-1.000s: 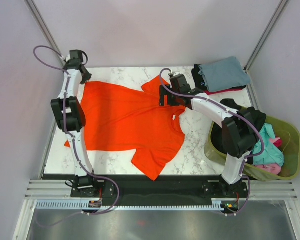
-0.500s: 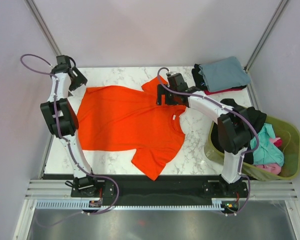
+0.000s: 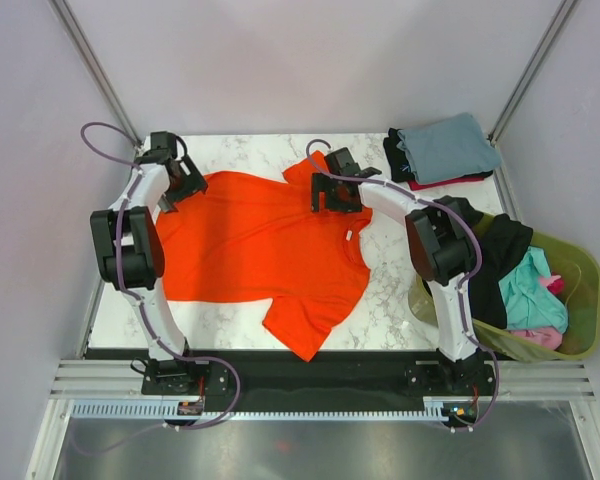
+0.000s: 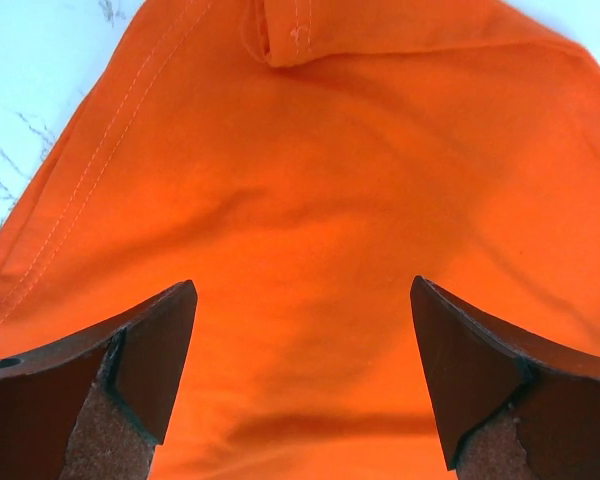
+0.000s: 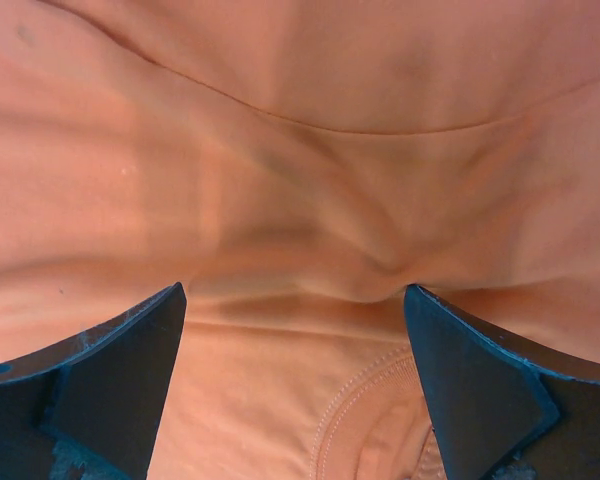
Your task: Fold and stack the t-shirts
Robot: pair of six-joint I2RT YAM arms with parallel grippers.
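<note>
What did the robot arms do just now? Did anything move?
The left gripper swung out left, then came in over the far-left corner of the orange t-shirt. The right gripper slid a little left near the collar, and its elbow pulled in. Both jaws are open, gripping nothing. The folded stack and basket stayed put.

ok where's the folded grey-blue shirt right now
In the top external view the folded grey-blue shirt lies at the far right corner of the table, just beyond the olive basket.
</note>
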